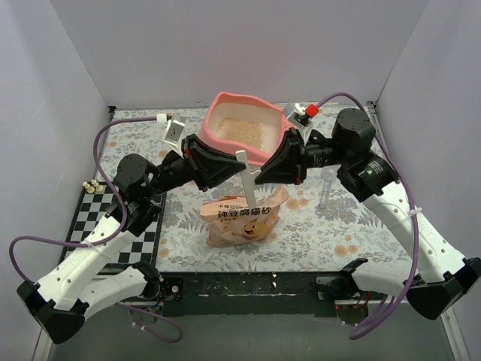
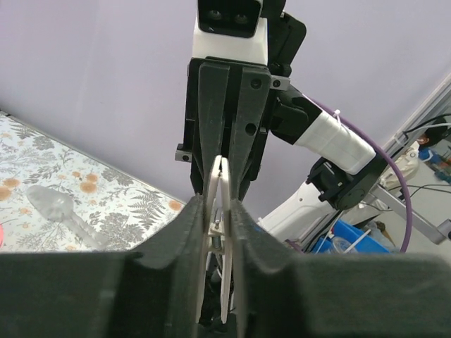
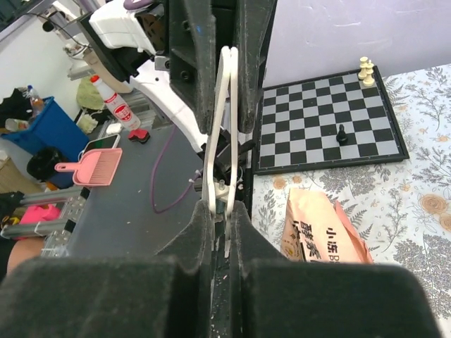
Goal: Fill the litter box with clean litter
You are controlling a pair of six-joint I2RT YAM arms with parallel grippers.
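The pink litter box (image 1: 225,101) stands at the table's back centre, with tan clean litter (image 1: 242,129) lying in it. An orange-tan litter bag (image 1: 244,218) stands upright in front of it and also shows in the right wrist view (image 3: 320,232). My left gripper (image 1: 234,168) and right gripper (image 1: 259,175) meet over the bag. Both are shut on one upright white spring clip (image 1: 245,174). The clip's two arms show between my left fingers (image 2: 220,211) and between my right fingers (image 3: 220,211).
A chessboard (image 1: 98,218) lies at the left edge with pale chess pieces (image 1: 92,186) on its far corner. A small white clip (image 1: 174,129) and a red-and-white item (image 1: 304,113) are parts of my two arms. A clear spoon (image 2: 60,210) lies on the floral mat.
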